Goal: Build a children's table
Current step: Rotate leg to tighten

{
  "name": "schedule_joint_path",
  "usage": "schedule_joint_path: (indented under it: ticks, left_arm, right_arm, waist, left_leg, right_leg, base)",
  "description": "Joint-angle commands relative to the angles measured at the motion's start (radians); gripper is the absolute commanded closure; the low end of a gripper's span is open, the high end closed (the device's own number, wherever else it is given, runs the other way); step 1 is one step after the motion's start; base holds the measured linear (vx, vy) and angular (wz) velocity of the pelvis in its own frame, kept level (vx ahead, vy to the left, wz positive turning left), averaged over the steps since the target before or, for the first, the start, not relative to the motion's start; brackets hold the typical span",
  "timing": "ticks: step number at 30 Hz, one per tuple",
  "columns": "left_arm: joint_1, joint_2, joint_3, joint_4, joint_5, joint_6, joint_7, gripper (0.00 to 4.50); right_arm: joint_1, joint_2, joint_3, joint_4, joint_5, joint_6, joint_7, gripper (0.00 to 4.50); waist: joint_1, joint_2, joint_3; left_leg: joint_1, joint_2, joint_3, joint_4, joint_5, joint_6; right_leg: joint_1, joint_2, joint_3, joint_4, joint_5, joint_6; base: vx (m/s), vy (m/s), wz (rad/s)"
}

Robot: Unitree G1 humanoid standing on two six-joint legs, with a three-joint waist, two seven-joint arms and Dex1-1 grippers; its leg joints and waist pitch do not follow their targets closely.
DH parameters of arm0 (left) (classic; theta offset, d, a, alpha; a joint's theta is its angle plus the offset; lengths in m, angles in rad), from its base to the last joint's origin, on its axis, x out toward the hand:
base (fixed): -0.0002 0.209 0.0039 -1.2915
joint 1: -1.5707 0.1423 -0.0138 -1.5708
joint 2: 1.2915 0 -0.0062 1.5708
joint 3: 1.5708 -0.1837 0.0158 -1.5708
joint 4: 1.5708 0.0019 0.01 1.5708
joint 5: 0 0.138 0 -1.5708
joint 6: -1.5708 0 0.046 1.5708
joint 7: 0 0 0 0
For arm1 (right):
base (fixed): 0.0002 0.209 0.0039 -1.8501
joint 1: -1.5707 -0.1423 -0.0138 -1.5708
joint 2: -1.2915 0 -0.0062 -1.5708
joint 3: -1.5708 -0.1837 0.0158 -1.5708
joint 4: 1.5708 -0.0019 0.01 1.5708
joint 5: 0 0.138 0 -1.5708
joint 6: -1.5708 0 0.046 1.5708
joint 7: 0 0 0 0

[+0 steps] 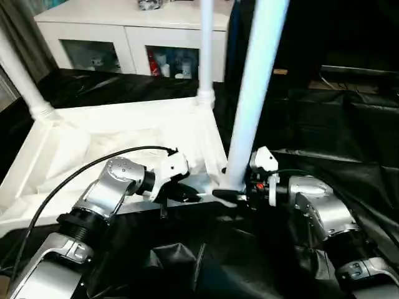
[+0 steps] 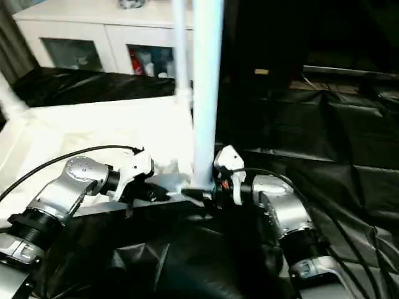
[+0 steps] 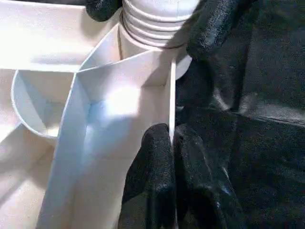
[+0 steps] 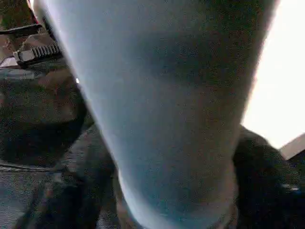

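The children's table lies upside down, its white top (image 1: 81, 140) with the ribbed underside facing up. Two white legs (image 1: 22, 78) (image 1: 206, 50) stand in the far corners. A third leg (image 1: 255, 81) stands upright in the near right corner socket, its ribbed foot (image 3: 152, 19) at the rim. My right gripper (image 1: 234, 194) is closed around the bottom of this leg, one black finger (image 3: 209, 28) on each side. My left gripper (image 3: 172, 143) is shut on the top's thin near rim (image 3: 170, 95), just left of that corner.
Black cloth (image 1: 349, 131) covers the surface under and around the table top. A white glass-door cabinet (image 1: 124, 37) stands behind, beyond the far legs. A black cable (image 1: 81, 168) loops over my left forearm.
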Motion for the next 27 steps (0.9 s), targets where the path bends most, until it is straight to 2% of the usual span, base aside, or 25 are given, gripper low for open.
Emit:
schedule_joint_path:
  ticks: [1, 2, 5, 8, 11, 12, 14, 15, 16, 17, 18, 19, 20, 21, 23, 24, 27]
  left_arm:
    - [-0.009, 0.000, 0.009, -0.030, -0.011, -0.019, 0.011, 4.50]
    - [-0.008, -0.002, 0.012, -0.028, -0.009, -0.021, 0.017, 4.50]
    - [-0.002, -0.007, 0.015, -0.030, -0.005, -0.022, 0.032, 4.50]
    - [-0.008, -0.023, 0.026, -0.015, 0.015, -0.016, 0.104, 4.50]
    - [-0.033, -0.057, 0.050, 0.026, 0.031, 0.007, 0.206, 4.50]
    - [-0.055, -0.091, 0.071, 0.055, 0.032, 0.034, 0.279, 4.50]
    - [-0.068, -0.111, 0.080, 0.074, 0.035, 0.042, 0.320, 4.50]
    - [-0.093, -0.150, 0.087, 0.115, 0.053, 0.051, 0.405, 4.50]
    - [-0.103, -0.173, 0.088, 0.136, 0.058, 0.057, 0.442, 4.50]
    - [-0.110, -0.188, 0.089, 0.149, 0.061, 0.062, 0.464, 4.50]
    - [-0.119, -0.215, 0.095, 0.162, 0.058, 0.071, 0.498, 4.50]
    - [-0.125, -0.240, 0.099, 0.171, 0.053, 0.080, 0.524, 4.50]
    - [-0.127, -0.256, 0.098, 0.174, 0.051, 0.084, 0.533, 4.50]
    - [-0.129, -0.268, 0.095, 0.177, 0.053, 0.082, 0.542, 4.50]
    - [-0.133, -0.294, 0.089, 0.185, 0.057, 0.076, 0.551, 4.50]
    - [-0.133, -0.299, 0.089, 0.187, 0.056, 0.075, 0.550, 4.50]
    - [-0.131, -0.293, 0.080, 0.184, 0.053, 0.062, 0.520, 4.50]
  right_arm:
    - [-0.014, 0.006, 0.027, -0.011, 0.012, 0.007, 0.047, 1.44]
    - [-0.012, 0.007, 0.034, -0.011, 0.013, 0.010, 0.052, 1.44]
    - [-0.003, 0.011, 0.048, -0.019, 0.013, 0.018, 0.064, 1.64]
    - [0.003, 0.029, 0.039, -0.007, 0.004, 0.029, 0.022, 1.75]
    - [-0.005, 0.069, 0.006, 0.048, -0.031, 0.022, -0.132, 1.76]
    - [-0.013, 0.104, -0.026, 0.092, -0.053, 0.012, -0.265, 1.77]
    - [-0.017, 0.124, -0.045, 0.113, -0.056, 0.018, -0.332, 1.77]
    - [-0.018, 0.167, -0.080, 0.146, -0.057, 0.028, -0.456, 1.77]
    - [-0.019, 0.195, -0.096, 0.160, -0.058, 0.032, -0.524, 1.77]
    - [-0.019, 0.212, -0.105, 0.168, -0.060, 0.035, -0.566, 1.77]
    - [-0.017, 0.240, -0.109, 0.173, -0.062, 0.041, -0.610, 1.77]
    - [-0.014, 0.267, -0.102, 0.173, -0.066, 0.037, -0.627, 1.77]
    - [-0.010, 0.285, -0.085, 0.169, -0.076, 0.022, -0.627, 1.77]
    - [-0.008, 0.301, -0.064, 0.166, -0.087, 0.002, -0.618, 1.77]
    - [-0.009, 0.337, -0.033, 0.165, -0.089, -0.038, -0.568, 1.77]
    - [-0.012, 0.344, -0.035, 0.168, -0.082, -0.045, -0.557, 1.08]
    - [-0.024, 0.341, -0.032, 0.163, -0.075, -0.050, -0.526, 0.99]
  waist:
    - [-0.001, -0.012, -0.071]
    - [-0.001, -0.017, -0.071]
    - [0.002, -0.016, -0.073]
    - [0.004, -0.016, -0.074]
    - [0.002, -0.015, -0.070]
    - [-0.006, -0.015, -0.066]
    - [-0.009, -0.017, -0.067]
    - [-0.011, -0.018, -0.066]
    - [-0.013, -0.012, -0.066]
    - [-0.015, -0.014, -0.065]
    - [-0.017, -0.012, -0.066]
    - [-0.019, -0.015, -0.067]
    - [-0.017, -0.005, -0.067]
    - [-0.019, -0.010, -0.066]
    - [-0.019, -0.009, -0.067]
    - [-0.019, -0.010, -0.066]
    - [-0.021, -0.006, -0.067]
  left_leg:
    - [0.027, 0.072, -0.032, -0.070, -0.237, 0.046]
    - [0.026, 0.071, -0.031, -0.071, -0.234, 0.047]
    - [0.023, 0.071, -0.032, -0.069, -0.212, 0.052]
    - [0.024, 0.071, -0.032, -0.068, -0.201, 0.058]
    - [0.028, 0.071, -0.032, -0.070, -0.219, 0.039]
    - [0.028, 0.067, -0.034, -0.073, -0.251, 0.016]
    - [0.030, 0.065, -0.038, -0.074, -0.270, 0.003]
    - [0.031, 0.066, -0.038, -0.075, -0.276, -0.001]
    - [0.031, 0.065, -0.039, -0.076, -0.282, -0.005]
    - [0.032, 0.065, -0.039, -0.078, -0.285, -0.007]
    - [0.035, 0.064, -0.040, -0.078, -0.298, -0.013]
    - [0.033, 0.063, -0.039, -0.078, -0.298, -0.010]
    - [0.034, 0.063, -0.040, -0.077, -0.300, -0.010]
    - [0.034, 0.063, -0.038, -0.077, -0.304, -0.005]
    - [0.032, 0.062, -0.038, -0.077, -0.311, 0.005]
    - [0.032, 0.062, -0.038, -0.077, -0.314, 0.006]
    - [0.031, 0.063, -0.040, -0.079, -0.319, 0.011]
  right_leg:
    - [0.043, -0.081, 0.060, -0.068, -0.257, -0.217]
    - [0.043, -0.080, 0.060, -0.068, -0.258, -0.215]
    - [0.045, -0.082, 0.060, -0.066, -0.256, -0.209]
    - [0.043, -0.081, 0.059, -0.064, -0.240, -0.212]
    - [0.039, -0.083, 0.061, -0.070, -0.271, -0.209]
    - [0.038, -0.084, 0.059, -0.077, -0.331, -0.197]
    - [0.041, -0.086, 0.058, -0.082, -0.374, -0.183]
    - [0.041, -0.086, 0.058, -0.085, -0.392, -0.170]
    - [0.039, -0.086, 0.059, -0.087, -0.390, -0.165]
    - [0.038, -0.084, 0.059, -0.088, -0.389, -0.163]
    - [0.038, -0.084, 0.058, -0.088, -0.392, -0.161]
    - [0.039, -0.084, 0.059, -0.091, -0.388, -0.158]
    - [0.038, -0.085, 0.059, -0.090, -0.384, -0.158]
    - [0.037, -0.085, 0.059, -0.094, -0.378, -0.157]
    - [0.038, -0.085, 0.058, -0.095, -0.381, -0.151]
    - [0.039, -0.085, 0.058, -0.096, -0.384, -0.151]
    - [0.040, -0.083, 0.057, -0.094, -0.384, -0.152]
  base:
    - [0.000, 0.000, 0.00]
    - [0.000, 0.000, 0.00]
    - [0.000, 0.000, 0.00]
    - [0.000, 0.000, 0.00]
    - [0.000, 0.000, 0.00]
    - [0.000, 0.000, 0.00]
    - [0.000, 0.000, 0.00]
    - [0.000, 0.000, 0.00]
    - [0.000, 0.000, 0.00]
    - [0.000, 0.000, 0.00]
    - [0.000, 0.000, 0.00]
    - [0.000, 0.000, 0.00]
    - [0.000, 0.000, 0.00]
    - [0.000, 0.000, 0.00]
    - [0.000, 0.000, 0.00]
    - [0.000, 0.000, 0.00]
    - [0.000, 0.000, 0.00]
